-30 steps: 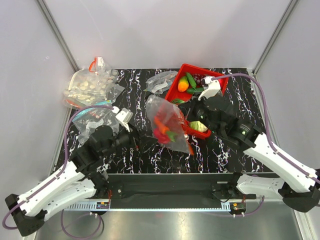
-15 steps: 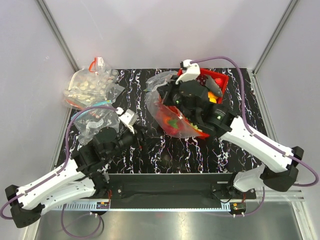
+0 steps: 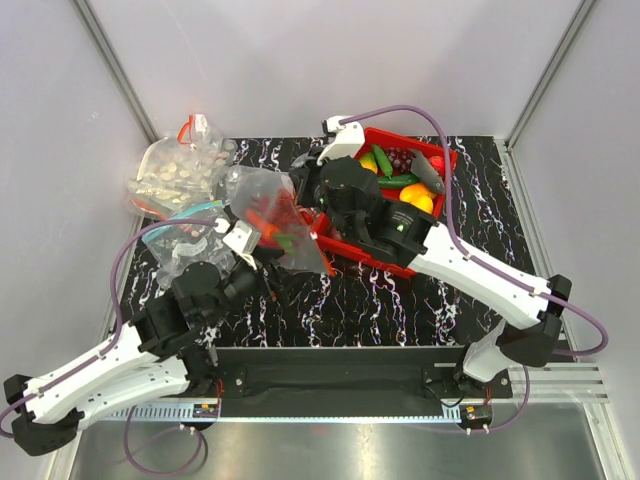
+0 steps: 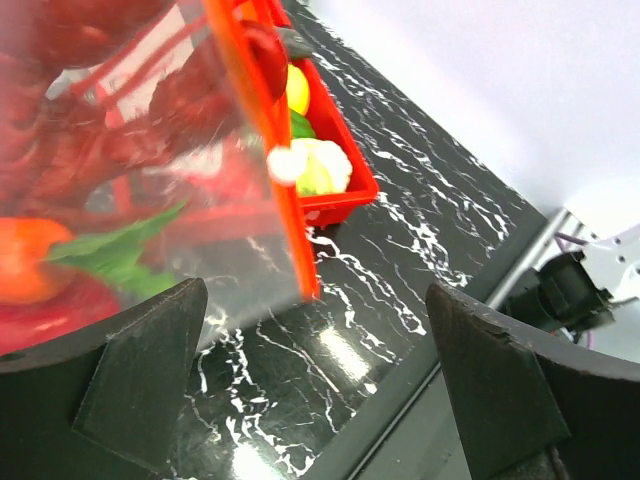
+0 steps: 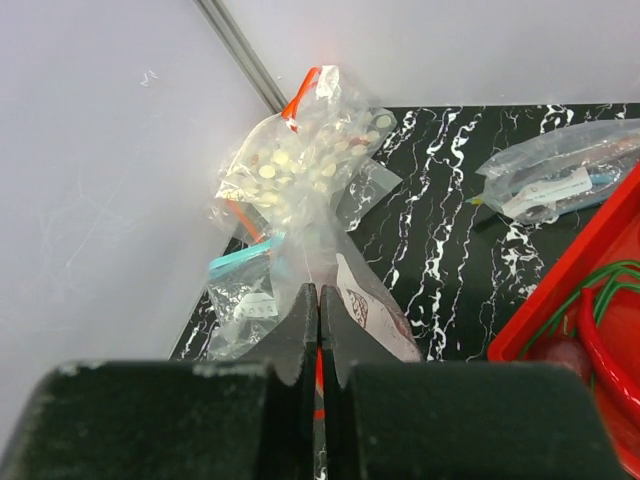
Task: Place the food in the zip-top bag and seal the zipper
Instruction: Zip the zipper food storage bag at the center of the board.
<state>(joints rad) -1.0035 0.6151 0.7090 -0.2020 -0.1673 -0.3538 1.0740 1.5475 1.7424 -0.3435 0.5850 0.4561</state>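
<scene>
We see the black marbled table (image 3: 400,300) with the red tray (image 3: 441,166) at far right. Just left of the tray hangs the zip-top bag (image 3: 258,192), its long axis running far-left to near-right and its mouth turned toward the tray. The food (image 3: 272,222), red pieces and a carrot, lies inside. The zipper (image 4: 270,150) stands steeply. Our right end effector (image 5: 319,300) is pinched tight on the bag's zipper edge. Our left end effector (image 4: 316,310) gapes wide just near of the bag, gripping nothing.
</scene>
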